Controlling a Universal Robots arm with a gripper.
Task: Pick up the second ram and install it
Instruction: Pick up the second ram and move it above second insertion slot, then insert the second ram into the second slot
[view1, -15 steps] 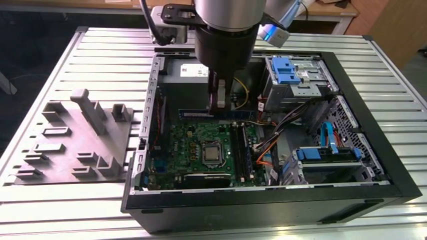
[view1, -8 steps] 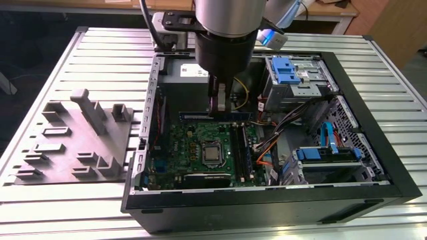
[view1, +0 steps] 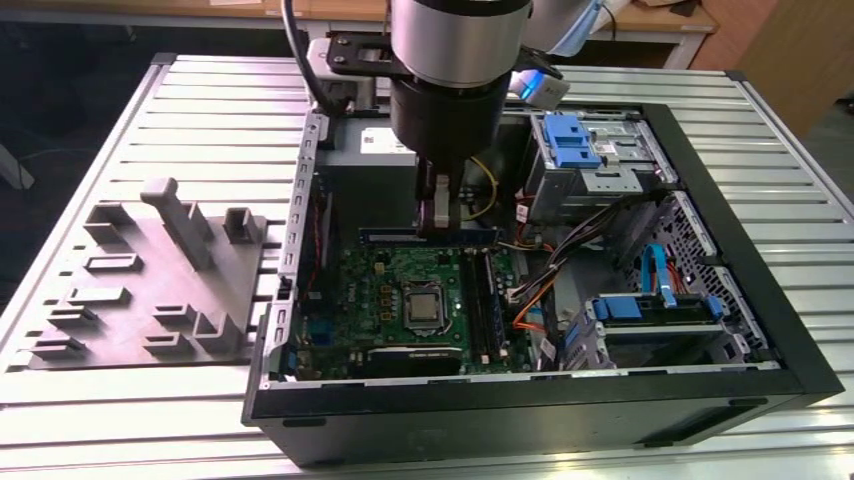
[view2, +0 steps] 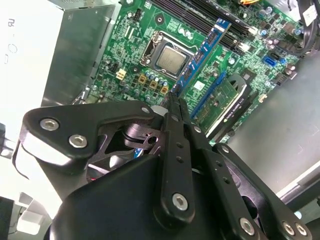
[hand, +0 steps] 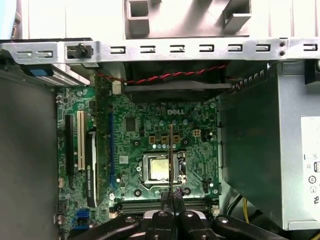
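Holding the second ram (view1: 390, 238) edge-down over the motherboard (view1: 358, 300) inside the open computer case (view1: 534, 405).

My wrist hides most of my pincer (view1: 438, 212) at the centre of the exterior view, and I cannot tell whether the stick touches the board. In the first wrist view the ram (hand: 171, 150) is a thin edge-on line. In the second wrist view my linkage covers its near end. The pincer is clamped narrow on the stick, which lies crosswise to the black memory slots (view1: 478, 300).
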